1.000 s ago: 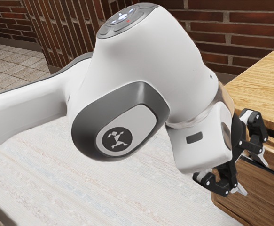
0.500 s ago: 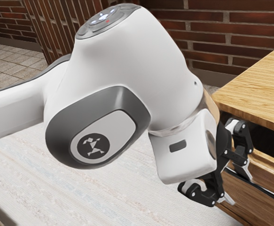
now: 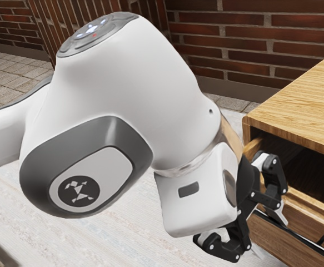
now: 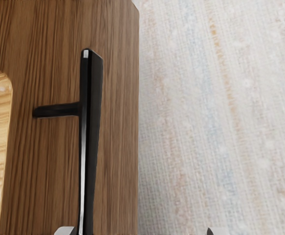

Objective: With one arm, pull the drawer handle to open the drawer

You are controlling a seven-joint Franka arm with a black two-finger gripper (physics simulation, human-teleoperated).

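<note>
Brick wall (image 3: 262, 33) behind, gripper (image 3: 268, 233) jaws spread wide, drawer handle (image 4: 91, 147) between them beside one jaw, drawer (image 3: 281, 247) partly out

I'm seeing the drawer front (image 4: 44, 58) showing matt, grained wood, its handle (image 4: 89, 147) gleaming like smooth black metal. My arm (image 3: 139, 83) is shining as glossy white plastic; the carpet (image 4: 220, 122) is looking pale, rough, woven.

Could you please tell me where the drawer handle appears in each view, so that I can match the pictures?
Exterior view: the drawer handle is a thin black bar at the lower right, across the pulled-out drawer front.
Wrist view: the drawer handle is the long black bar held off the drawer front by a short post.
Shared landmark: the wooden drawer front.
</note>
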